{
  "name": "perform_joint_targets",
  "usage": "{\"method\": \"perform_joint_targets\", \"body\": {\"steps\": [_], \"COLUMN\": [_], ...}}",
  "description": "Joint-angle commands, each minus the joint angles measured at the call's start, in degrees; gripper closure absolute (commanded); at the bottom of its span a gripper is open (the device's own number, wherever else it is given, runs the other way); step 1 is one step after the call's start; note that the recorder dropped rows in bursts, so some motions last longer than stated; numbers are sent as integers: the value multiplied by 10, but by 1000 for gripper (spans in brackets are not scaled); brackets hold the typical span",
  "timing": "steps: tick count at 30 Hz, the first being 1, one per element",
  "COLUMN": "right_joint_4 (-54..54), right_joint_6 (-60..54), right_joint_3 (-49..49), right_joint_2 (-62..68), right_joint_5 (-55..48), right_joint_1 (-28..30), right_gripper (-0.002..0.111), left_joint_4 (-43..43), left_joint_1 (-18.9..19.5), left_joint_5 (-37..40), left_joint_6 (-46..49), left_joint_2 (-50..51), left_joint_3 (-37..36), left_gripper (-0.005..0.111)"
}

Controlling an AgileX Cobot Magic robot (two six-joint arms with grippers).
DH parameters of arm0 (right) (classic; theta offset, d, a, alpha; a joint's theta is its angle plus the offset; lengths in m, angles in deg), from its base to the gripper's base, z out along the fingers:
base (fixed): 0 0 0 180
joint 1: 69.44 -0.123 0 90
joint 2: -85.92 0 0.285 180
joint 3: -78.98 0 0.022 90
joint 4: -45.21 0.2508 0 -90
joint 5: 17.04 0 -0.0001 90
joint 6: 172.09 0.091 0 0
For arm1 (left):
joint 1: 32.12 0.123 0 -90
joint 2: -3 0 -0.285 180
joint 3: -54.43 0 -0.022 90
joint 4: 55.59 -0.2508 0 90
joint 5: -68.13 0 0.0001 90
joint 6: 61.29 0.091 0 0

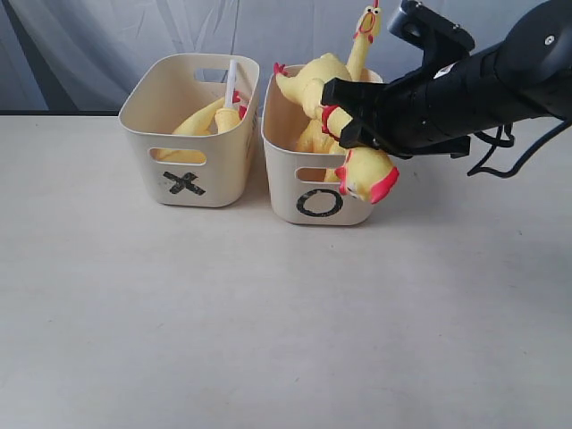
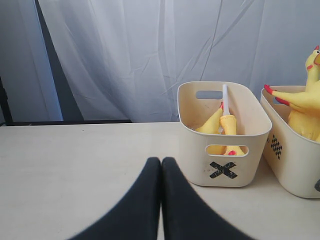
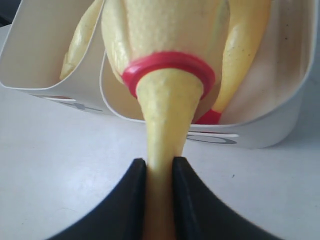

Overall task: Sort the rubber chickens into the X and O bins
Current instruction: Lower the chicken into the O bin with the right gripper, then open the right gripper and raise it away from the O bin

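My left end effector (image 2: 161,195) is pressed shut on nothing, high over the bench (image 1: 268,313), so I see no danger from it. At the centre left of the exterior view, the X bin (image 1: 223,179) has two rubber chickens (image 1: 204,121) lying inside, one with a white tube (image 1: 231,80) standing up. Just to its right, the O bin (image 1: 286,183) has an upright chicken (image 1: 365,31) at the back. The right end effector (image 1: 340,114) is pinched narrow on the thin neck of the last chicken (image 1: 365,172). Its body is in the O bin, but its head hangs outside, over the front right rim. I think this is the risk: if I let go here, the head may pull it out onto the bench. The soft neck could also slip, or a pull could drag the bin.
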Motion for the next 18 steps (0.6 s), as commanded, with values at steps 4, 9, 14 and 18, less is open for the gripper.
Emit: {"method": "perform_joint_targets", "body": {"steps": [4,9,14,18], "right_joint_4": [-5,-5,-1,-3], "right_joint_6": [-2,-2,-2,-2], "right_joint_3": [2,2,2,2], "right_joint_2": [-3,-3,-3,-17], "right_joint_5": [16,16,16,26], "right_joint_1": [2,2,2,2], "right_gripper": [75,69,69,69], "left_joint_4": [-1,-1,-1,-1], "left_joint_1": [-1,-1,-1,-1], "left_joint_5": [-3,-2,-2,-2], "left_joint_6": [0,0,0,0], "left_joint_2": [-3,-3,-3,-3], "left_joint_3": [-2,-2,-2,-2], "left_gripper": [107,107,107,107]}}
